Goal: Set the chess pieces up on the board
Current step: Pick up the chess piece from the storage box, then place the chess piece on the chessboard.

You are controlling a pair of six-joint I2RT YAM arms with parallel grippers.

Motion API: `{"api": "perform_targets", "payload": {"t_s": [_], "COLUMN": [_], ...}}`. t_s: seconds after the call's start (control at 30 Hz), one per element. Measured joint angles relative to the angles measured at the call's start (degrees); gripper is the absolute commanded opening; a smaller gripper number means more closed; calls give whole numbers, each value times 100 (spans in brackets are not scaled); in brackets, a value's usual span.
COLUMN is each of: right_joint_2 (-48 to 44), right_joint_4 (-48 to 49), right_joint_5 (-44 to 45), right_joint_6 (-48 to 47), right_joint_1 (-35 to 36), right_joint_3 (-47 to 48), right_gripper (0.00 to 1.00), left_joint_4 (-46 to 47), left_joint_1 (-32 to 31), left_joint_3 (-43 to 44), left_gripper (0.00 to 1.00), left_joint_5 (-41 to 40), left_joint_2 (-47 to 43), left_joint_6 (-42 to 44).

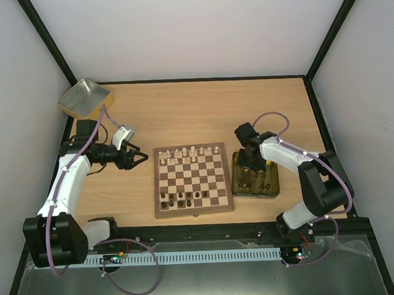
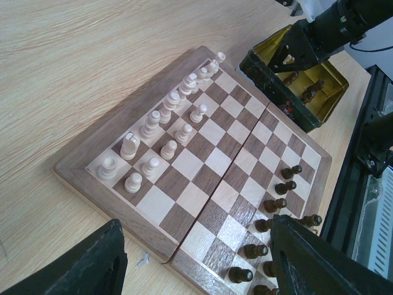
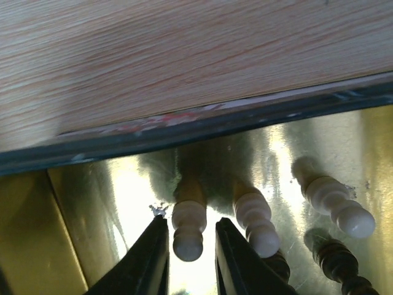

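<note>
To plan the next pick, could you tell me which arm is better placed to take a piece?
Right: the right jaws straddle a cream piece in the gold tin; the left jaws hang open beside the board, holding nothing.

Dark chess pieces [image 3: 336,269] cut off at btm edge of rt wrist view; tin [image 1: 272,187] contents too small overhead.

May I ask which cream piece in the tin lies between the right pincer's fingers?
The leftmost cream piece in the right wrist view; the other two lie outside the right pincer.
</note>
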Motion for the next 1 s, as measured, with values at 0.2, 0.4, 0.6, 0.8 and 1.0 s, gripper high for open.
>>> {"api": "perform_targets", "payload": {"t_s": [0.2,0.4,0.6,0.8,1.0], "right_joint_2": [28,-83,-382,-317,442], "right_joint_4": [138,37,-457,-715,-553], "right_joint_5": [-13,-42,13,37,-52], "right_joint_6": [2,2,28,184,323], "right_joint_1": [-122,-125,57,745,1360], "right_joint_3": [-72,-57,498,1460,2103], "right_gripper": [9,8,8,8,8], "left_joint_4": [0,0,0,2,4], "left_joint_1": [0,-37,-74,-74,-96], "left_joint_3": [0,0,0,0,0], "left_gripper": [64,64,65,65,65], "left_joint_5": [0,0,0,0,0], "left_joint_2": [0,0,0,-2,-11], "left_joint_6": [0,0,-2,-2,-7]}}
